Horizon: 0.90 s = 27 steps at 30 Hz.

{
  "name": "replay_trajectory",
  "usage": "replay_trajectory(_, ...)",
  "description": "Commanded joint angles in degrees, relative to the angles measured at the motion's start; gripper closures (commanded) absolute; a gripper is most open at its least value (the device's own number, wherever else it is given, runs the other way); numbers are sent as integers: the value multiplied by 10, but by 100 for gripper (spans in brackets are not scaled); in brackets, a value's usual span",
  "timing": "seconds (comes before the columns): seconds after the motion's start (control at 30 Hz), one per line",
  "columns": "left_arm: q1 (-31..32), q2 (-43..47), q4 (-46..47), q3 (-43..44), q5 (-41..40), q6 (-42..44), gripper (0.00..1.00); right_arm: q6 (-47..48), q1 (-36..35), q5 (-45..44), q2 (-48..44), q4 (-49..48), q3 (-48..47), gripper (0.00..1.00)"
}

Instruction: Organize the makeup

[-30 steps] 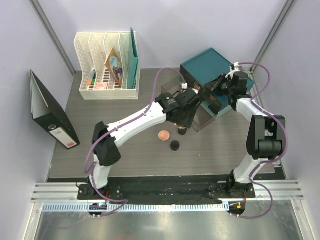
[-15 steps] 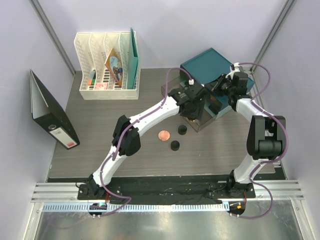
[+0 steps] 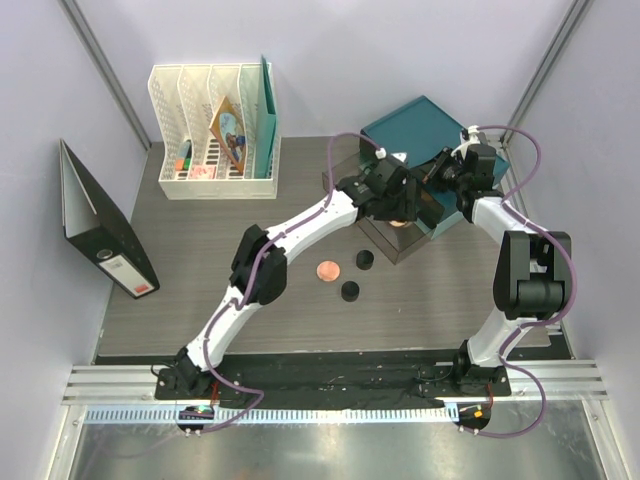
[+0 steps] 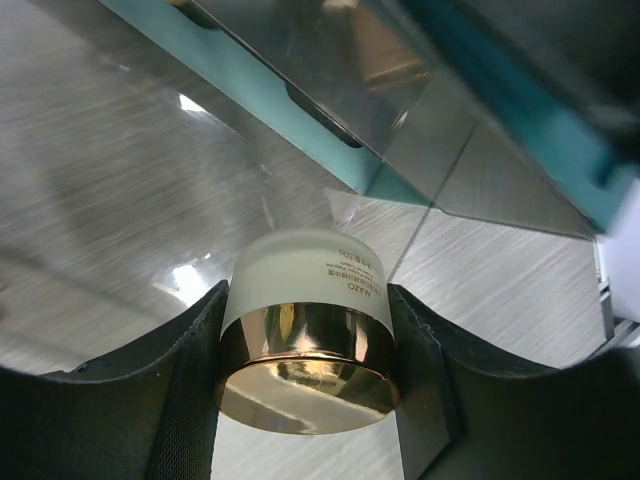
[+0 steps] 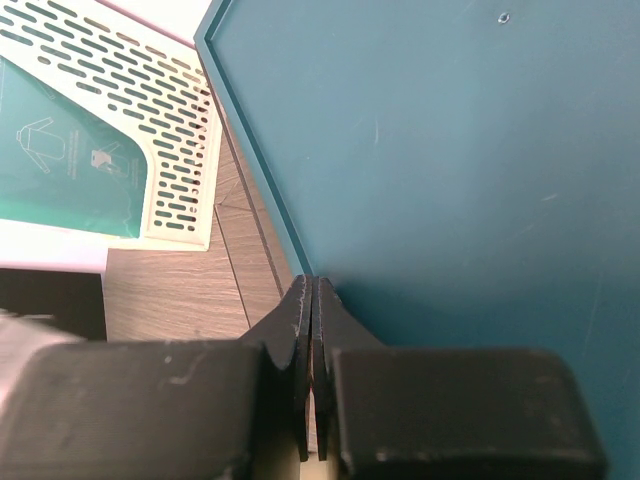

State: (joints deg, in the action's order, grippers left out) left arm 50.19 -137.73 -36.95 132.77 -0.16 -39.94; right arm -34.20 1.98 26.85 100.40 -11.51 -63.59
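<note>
My left gripper [image 4: 307, 305] is shut on the gold jar [image 4: 305, 340], a frosted white pot with a gold lid. In the top view the left gripper [image 3: 398, 205] holds the jar over the clear smoky organizer box [image 3: 345, 170], next to the teal box [image 3: 425, 125]. A coral round compact [image 3: 327, 270] and two black pots [image 3: 364, 260] [image 3: 350, 291] lie on the table in front of the organizer. My right gripper [image 5: 312, 288] is shut, its tips against the teal box's rim [image 5: 255, 215]; it also shows in the top view [image 3: 440, 170]. The bottles and tubes are hidden.
A white file rack [image 3: 215, 120] with papers stands at the back left and shows in the right wrist view [image 5: 130, 150]. A black binder [image 3: 100, 235] leans at the left wall. Purple cables loop off both arms.
My left arm has stretched back and to the right, carrying the gold jar from above the black pot to over the organizer. The right arm has not moved.
</note>
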Motion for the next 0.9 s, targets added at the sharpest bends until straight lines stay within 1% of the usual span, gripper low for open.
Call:
replay_trajectory(0.0, 4, -27, 60, 30, 26, -19, 91, 55, -5, -40, 77, 278, 76, 96)
replay_trajectory(0.07, 3, -34, 60, 28, 26, -18, 89, 55, -5, -40, 78, 278, 76, 96)
replay_trajectory(0.1, 4, -40, 59, 28, 26, -21, 86, 55, -5, -40, 78, 277, 76, 96)
replay_trajectory(0.17, 4, -45, 56, 27, 14, -22, 85, 55, -4, -40, 78, 279, 78, 96)
replay_trajectory(0.27, 4, -52, 60, 26, 9, -23, 80, 56, -5, -40, 78, 277, 77, 96)
replay_trajectory(0.37, 5, -52, 66, 25, 12, -25, 64, 55, -5, -40, 77, 277, 78, 96)
replay_trajectory(0.4, 5, -50, 69, 23, 14, -25, 56, 55, -5, -40, 77, 278, 79, 96)
replay_trajectory(0.47, 4, -40, 79, 18, 17, -19, 51, 56, -5, -40, 77, 278, 78, 96)
replay_trajectory(0.5, 4, -37, 85, 15, 20, -16, 44, 55, -5, -40, 77, 278, 78, 96)
replay_trajectory(0.57, 4, -20, 103, 5, 22, -8, 40, 55, -5, -40, 77, 278, 78, 96)
replay_trajectory(0.6, 5, -12, 111, 0, 20, -4, 36, 55, -5, -40, 77, 278, 78, 96)
replay_trajectory(0.67, 4, 0, 136, -11, 20, 2, 32, 55, -5, -40, 76, 278, 78, 96)
replay_trajectory(0.7, 5, 9, 143, -11, 18, 9, 28, 55, -5, -40, 77, 278, 78, 96)
replay_trajectory(0.8, 4, 10, 146, -1, 10, 18, 22, 55, -5, -39, 77, 278, 78, 96)
replay_trajectory(0.87, 4, 9, 134, 10, 10, 22, 21, 55, -5, -38, 77, 278, 78, 96)
